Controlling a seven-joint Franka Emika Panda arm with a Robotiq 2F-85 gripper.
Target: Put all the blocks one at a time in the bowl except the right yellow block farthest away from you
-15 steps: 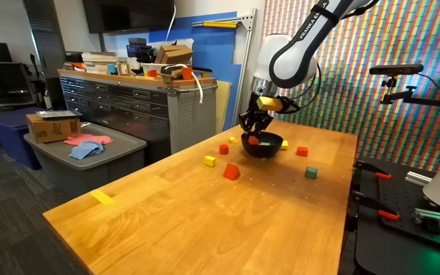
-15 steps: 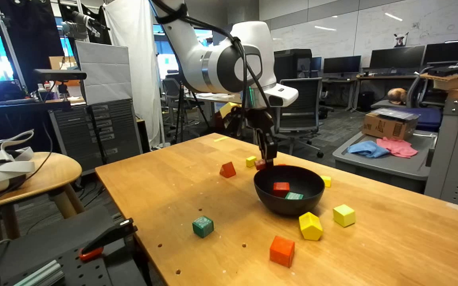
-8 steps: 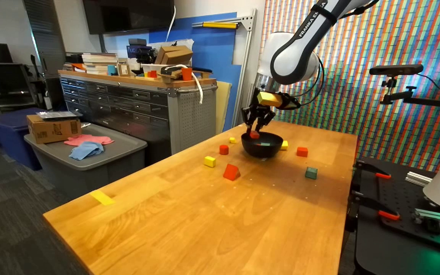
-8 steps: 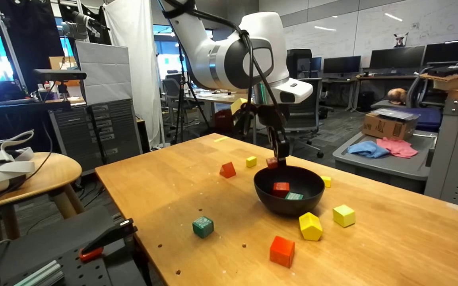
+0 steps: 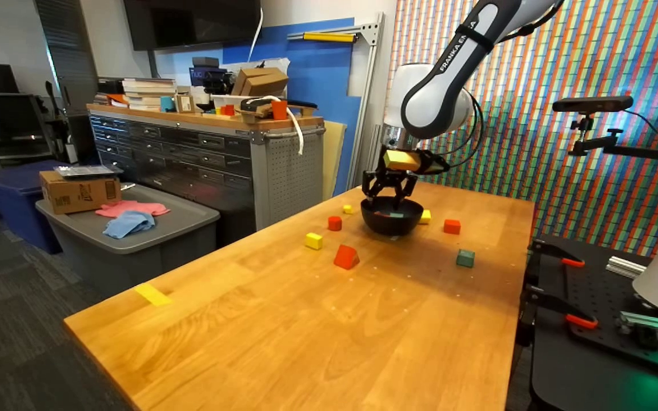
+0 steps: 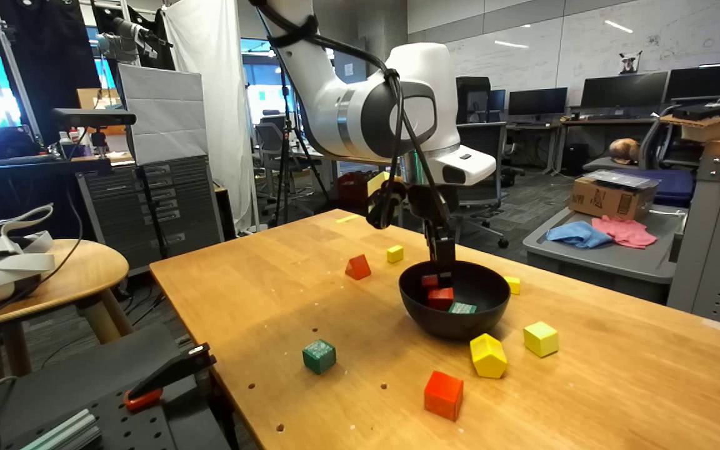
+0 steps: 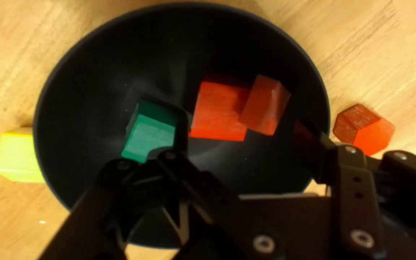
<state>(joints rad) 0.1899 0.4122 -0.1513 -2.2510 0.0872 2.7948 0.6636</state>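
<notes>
Looks to me like the release of a red block [image 7: 265,105]: the end effector [image 5: 384,201] hangs in the bowl's [image 6: 454,328] mouth, jaws spread, pinching nothing. With it inside lie a second red block [image 7: 219,111] and a green block [image 7: 148,140]. Next: lift clear, fetch another, perhaps the green cube [image 6: 319,357] toward the surface's [image 6: 266,269] clamp-side edge.

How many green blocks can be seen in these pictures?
2: one green block inside the bowl, another green block on the table. More may be hidden inside the bowl.
</notes>
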